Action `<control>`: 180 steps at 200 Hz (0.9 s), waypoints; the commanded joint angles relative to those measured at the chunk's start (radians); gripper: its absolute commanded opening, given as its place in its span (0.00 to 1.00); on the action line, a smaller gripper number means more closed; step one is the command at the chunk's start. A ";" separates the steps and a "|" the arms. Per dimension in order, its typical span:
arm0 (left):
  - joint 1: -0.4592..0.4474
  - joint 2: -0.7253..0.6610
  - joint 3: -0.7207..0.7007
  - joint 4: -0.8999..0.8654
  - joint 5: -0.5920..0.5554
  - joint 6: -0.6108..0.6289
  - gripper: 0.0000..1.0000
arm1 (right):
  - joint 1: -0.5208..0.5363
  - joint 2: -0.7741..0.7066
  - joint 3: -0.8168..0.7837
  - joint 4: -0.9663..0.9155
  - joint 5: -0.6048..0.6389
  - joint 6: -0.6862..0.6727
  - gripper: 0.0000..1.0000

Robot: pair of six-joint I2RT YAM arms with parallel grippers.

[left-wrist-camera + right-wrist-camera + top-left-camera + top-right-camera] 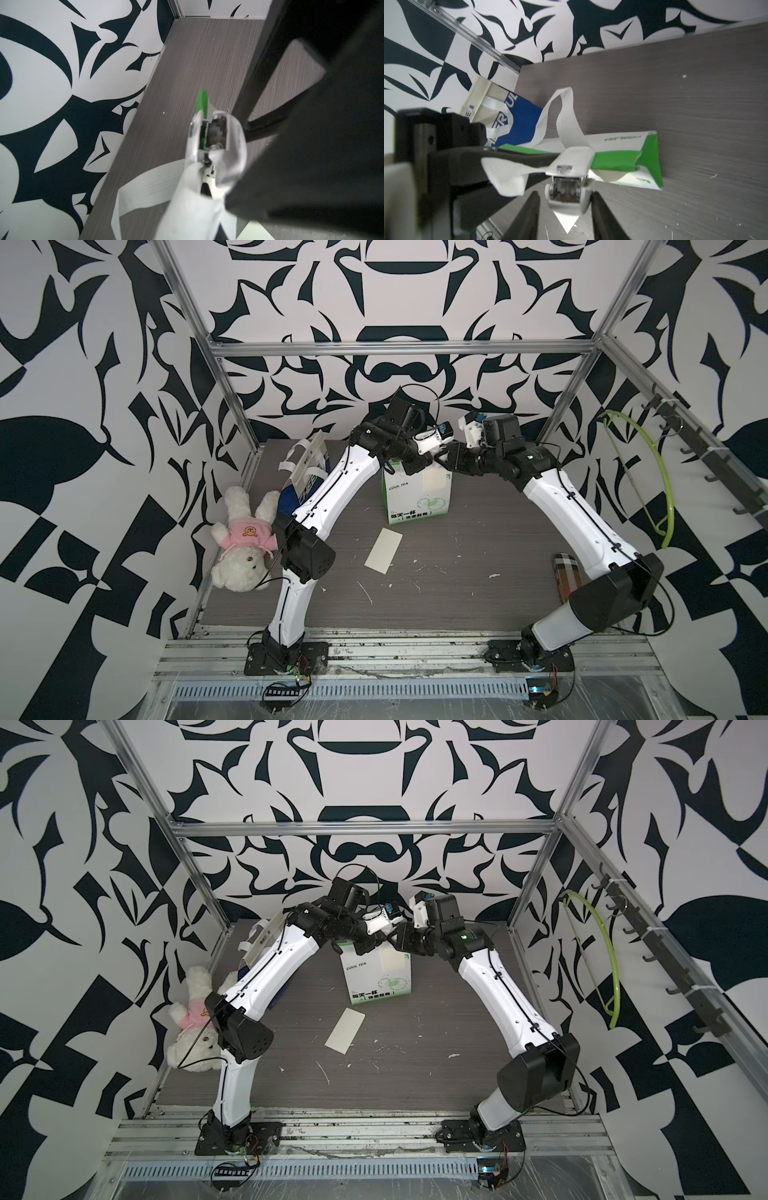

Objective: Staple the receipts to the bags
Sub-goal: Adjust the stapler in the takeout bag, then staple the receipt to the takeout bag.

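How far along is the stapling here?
Done: no staple can be confirmed. In hand: one receipt lies against the COOL TEA bag, left pincer shut on its rim, stapler on that rim inside the open right pincer. Remaining: the second receipt on the table, the blue bag bare.

In both top views the left arm (332,485) covers most of the navy bag (303,494) and cuts its lettering short. It meets the right arm (573,510) over the COOL TEA bag (415,506), hiding that bag's top edge and the upper end of the pale receipt (434,481) on its face. A plaid object (565,572), half under the right arm, is too hidden to name. In the right wrist view the tips of the left gripper (552,158) vanish under the stapler (566,187) and a bag handle (508,176). The left wrist view shows the stapler blurred beside an unreadable dark mass (311,155).
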 commanded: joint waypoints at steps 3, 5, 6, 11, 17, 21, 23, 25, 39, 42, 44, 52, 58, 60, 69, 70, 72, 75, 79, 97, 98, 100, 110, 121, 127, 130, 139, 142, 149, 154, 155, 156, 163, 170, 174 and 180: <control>0.023 -0.029 -0.027 0.051 0.049 0.000 0.00 | -0.061 -0.048 0.046 -0.055 -0.108 -0.088 0.58; 0.025 -0.031 -0.029 0.052 0.049 0.003 0.00 | -0.067 -0.049 0.048 -0.060 -0.116 -0.097 0.58; 0.026 -0.032 -0.031 0.053 0.048 0.004 0.00 | -0.070 -0.050 0.050 -0.062 -0.119 -0.102 0.59; 0.030 -0.035 -0.038 0.052 0.049 0.008 0.00 | -0.084 -0.053 0.055 -0.077 -0.141 -0.127 0.61; 0.036 -0.037 -0.039 0.045 0.049 0.015 0.00 | -0.099 -0.055 0.063 -0.093 -0.177 -0.167 0.64; 0.038 -0.037 -0.039 0.041 0.049 0.020 0.00 | -0.109 -0.056 0.065 -0.100 -0.201 -0.192 0.65; 0.039 -0.037 -0.038 0.037 0.049 0.023 0.00 | -0.116 -0.057 0.066 -0.104 -0.211 -0.202 0.66; 0.040 -0.037 -0.038 0.033 0.050 0.026 0.00 | -0.124 -0.057 0.067 -0.106 -0.224 -0.214 0.66; 0.049 -0.040 -0.033 0.009 0.069 0.052 0.00 | -0.171 -0.056 0.072 -0.123 -0.317 -0.289 0.71; 0.050 -0.042 -0.034 0.006 0.074 0.057 0.00 | -0.180 -0.054 0.075 -0.129 -0.342 -0.310 0.74; 0.049 -0.043 -0.034 0.005 0.075 0.059 0.00 | -0.184 -0.053 0.078 -0.132 -0.357 -0.320 0.75; 0.052 -0.046 -0.034 -0.008 0.082 0.074 0.00 | -0.205 -0.048 0.082 -0.141 -0.399 -0.380 0.80; 0.055 -0.048 -0.034 -0.022 0.088 0.090 0.00 | -0.218 -0.046 0.082 -0.148 -0.411 -0.415 0.81; 0.054 -0.048 -0.034 -0.028 0.093 0.097 0.00 | -0.220 -0.045 0.082 -0.150 -0.413 -0.427 0.81; 0.055 -0.055 -0.040 -0.056 0.118 0.139 0.00 | -0.229 -0.033 0.089 -0.165 -0.424 -0.480 0.83; 0.055 -0.057 -0.041 -0.059 0.120 0.144 0.00 | -0.230 -0.031 0.089 -0.167 -0.425 -0.486 0.84; 0.055 -0.058 -0.044 -0.064 0.125 0.152 0.00 | -0.229 -0.029 0.090 -0.170 -0.428 -0.496 0.84; 0.055 -0.061 -0.048 -0.069 0.133 0.162 0.00 | -0.230 -0.024 0.092 -0.173 -0.429 -0.512 0.87; 0.055 -0.065 -0.054 -0.074 0.142 0.169 0.00 | -0.230 -0.019 0.092 -0.174 -0.428 -0.531 0.90; 0.056 -0.074 -0.061 -0.108 0.191 0.233 0.00 | -0.230 -0.003 0.077 -0.143 -0.440 -0.607 0.99; 0.056 -0.075 -0.061 -0.110 0.193 0.235 0.00 | -0.230 -0.004 0.074 -0.139 -0.441 -0.612 0.99; 0.056 -0.074 -0.060 -0.113 0.198 0.239 0.00 | -0.229 -0.005 0.069 -0.133 -0.446 -0.622 0.99; 0.056 -0.073 -0.054 -0.131 0.219 0.255 0.00 | -0.230 -0.016 0.028 -0.081 -0.471 -0.672 0.99; 0.056 -0.070 -0.046 -0.142 0.236 0.268 0.00 | -0.230 -0.038 -0.024 -0.027 -0.516 -0.758 1.00; 0.056 -0.067 -0.040 -0.149 0.248 0.276 0.00 | -0.229 -0.051 -0.058 0.008 -0.538 -0.803 1.00; 0.056 -0.066 -0.037 -0.153 0.253 0.278 0.00 | -0.229 -0.058 -0.074 0.027 -0.542 -0.818 0.99; 0.055 -0.061 -0.026 -0.165 0.270 0.291 0.00 | -0.230 -0.070 -0.108 0.075 -0.555 -0.859 1.00; 0.056 -0.060 -0.024 -0.167 0.276 0.292 0.00 | -0.230 -0.070 -0.113 0.081 -0.566 -0.876 1.00; 0.054 -0.060 -0.019 -0.171 0.292 0.297 0.00 | -0.230 -0.067 -0.117 0.086 -0.587 -0.913 1.00; 0.055 -0.060 -0.019 -0.172 0.302 0.301 0.00 | -0.230 -0.059 -0.115 0.086 -0.597 -0.938 0.99; 0.054 -0.060 -0.020 -0.171 0.303 0.301 0.00 | -0.230 -0.059 -0.115 0.086 -0.600 -0.942 0.99; 0.055 -0.060 -0.019 -0.172 0.306 0.302 0.00 | -0.230 -0.057 -0.114 0.084 -0.603 -0.948 0.99; 0.055 -0.061 -0.019 -0.172 0.316 0.308 0.00 | -0.229 -0.045 -0.110 0.079 -0.632 -0.982 0.98; 0.053 -0.061 -0.019 -0.171 0.324 0.313 0.00 | -0.227 -0.037 -0.113 0.080 -0.666 -1.014 0.96; 0.052 -0.060 -0.019 -0.172 0.327 0.317 0.00 | -0.227 -0.034 -0.115 0.085 -0.683 -1.031 0.95; 0.050 -0.061 -0.018 -0.172 0.328 0.322 0.00 | -0.223 -0.030 -0.120 0.090 -0.703 -1.055 0.94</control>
